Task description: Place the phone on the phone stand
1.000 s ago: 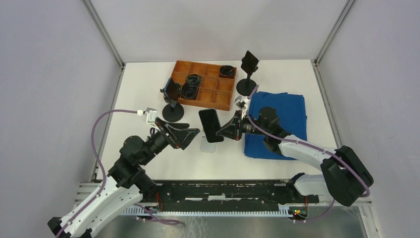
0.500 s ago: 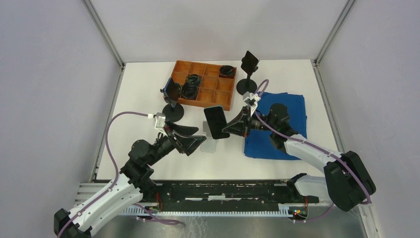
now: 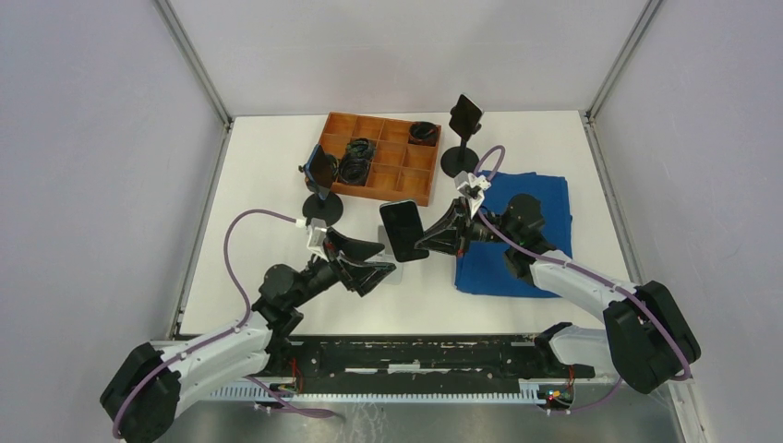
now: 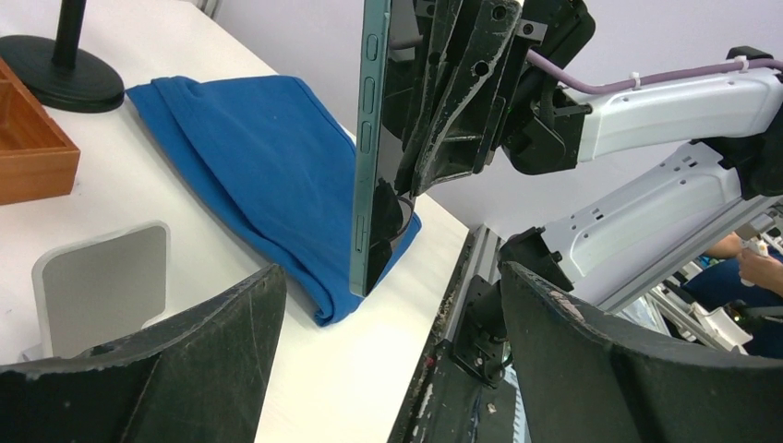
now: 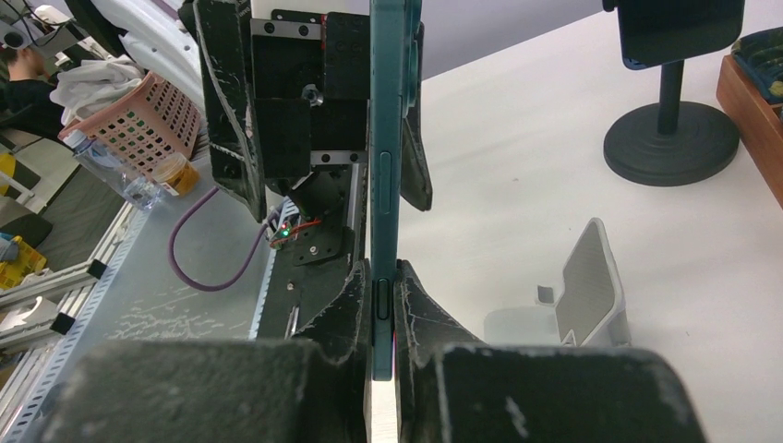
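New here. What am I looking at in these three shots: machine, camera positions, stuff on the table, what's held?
Two robot arms bolted at the near edge of a table, each ending in a two-finger gripper. The wide picture comes from a fixed camera above and behind them; the other two from cameras on each wrist, looking past its own fingers. The right gripper pinches a phone, held in the air. The left gripper is open and empty. On the table: a small white phone stand, a blue cloth, a wooden compartment tray and two black round-base stands.
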You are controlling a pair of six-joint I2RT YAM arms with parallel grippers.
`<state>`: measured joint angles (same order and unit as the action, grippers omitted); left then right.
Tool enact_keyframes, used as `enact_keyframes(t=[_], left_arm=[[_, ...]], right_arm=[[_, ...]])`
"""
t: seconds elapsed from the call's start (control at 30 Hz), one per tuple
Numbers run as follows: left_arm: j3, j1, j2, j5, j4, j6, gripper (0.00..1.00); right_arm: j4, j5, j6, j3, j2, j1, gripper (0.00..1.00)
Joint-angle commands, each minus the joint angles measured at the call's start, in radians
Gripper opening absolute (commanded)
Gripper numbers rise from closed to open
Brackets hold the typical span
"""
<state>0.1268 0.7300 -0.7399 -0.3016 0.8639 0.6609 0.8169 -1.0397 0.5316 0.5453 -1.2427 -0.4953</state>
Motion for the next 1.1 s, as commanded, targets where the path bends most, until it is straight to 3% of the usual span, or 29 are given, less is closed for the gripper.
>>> enact_keyframes(t=[0.0,0.3,0.43,0.7,0.77,0.83,0.9,1.07], left_arm=[[-0.006,0.012,-0.091,-0.042,0.219,-0.080,0.89],[0.046,0.030,-0.340,-0.087,0.414,-0.073,0.79],[0.071,0.031,-0.425,-0.116,0.494,-0.059,0.67],[0.139,0.031,-0.520,-0.207,0.535,-0.027,0.14],[0.151,0.029,-0.526,-0.226,0.509,-0.023,0.04],[0.156,0.029,-0.512,-0.243,0.468,-0.038,0.02],[0.162,0.029,-0.476,-0.255,0.376,-0.073,0.02],[0.238,0.029,-0.338,-0.299,-0.045,-0.234,0.02]], right_arm=[[0.121,-0.025,0.027,-0.001,0.004,0.003,0.00],[0.149,-0.030,0.051,-0.008,-0.007,0.003,0.00],[0.167,-0.036,0.068,-0.012,-0.017,0.003,0.00],[0.189,-0.043,0.086,-0.016,-0.032,0.002,0.00],[0.191,-0.048,0.083,-0.016,-0.031,0.002,0.00],[0.189,-0.058,0.066,-0.015,-0.027,0.001,0.02],[0.139,-0.068,0.022,-0.004,-0.020,0.002,0.16],[-0.046,-0.130,-0.165,0.060,-0.015,0.001,0.37]])
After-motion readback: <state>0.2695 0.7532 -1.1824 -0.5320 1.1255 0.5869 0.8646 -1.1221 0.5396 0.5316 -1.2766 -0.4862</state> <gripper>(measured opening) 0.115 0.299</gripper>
